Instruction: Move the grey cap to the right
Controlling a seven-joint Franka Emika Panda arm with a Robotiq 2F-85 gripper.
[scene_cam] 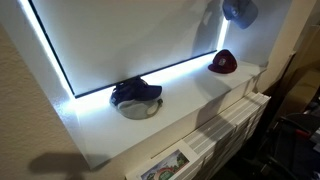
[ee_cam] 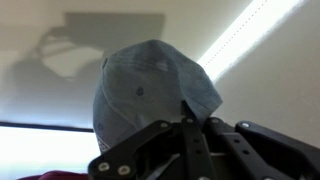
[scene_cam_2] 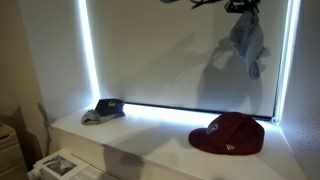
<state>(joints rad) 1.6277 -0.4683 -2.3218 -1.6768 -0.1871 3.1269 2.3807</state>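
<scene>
— What is the robot doing up there?

— The white ledge (scene_cam: 190, 97) is lying far below the hand (ee_cam: 190, 115), and the robot is holding the grey cap (scene_cam_2: 247, 42) high over it.

— How should it be doing this step?

— It should be going slow, I think, so the soft cap is not swinging or slipping out. The red cap (scene_cam_2: 228, 133) is sitting almost right under the hand. So the robot should be looking for a bare spot on the ledge, not setting one cap on another. The dark blue cap (scene_cam: 135, 92) is sitting far off to the side of the hand, on a pale cap (scene_cam: 141, 110).

— And the hand itself?

— It is pinching the grey cap. Its fingers (ee_cam: 197, 145) are squeezing close together on the cloth. The cap is hanging down from the hand and touching nothing else.
</scene>
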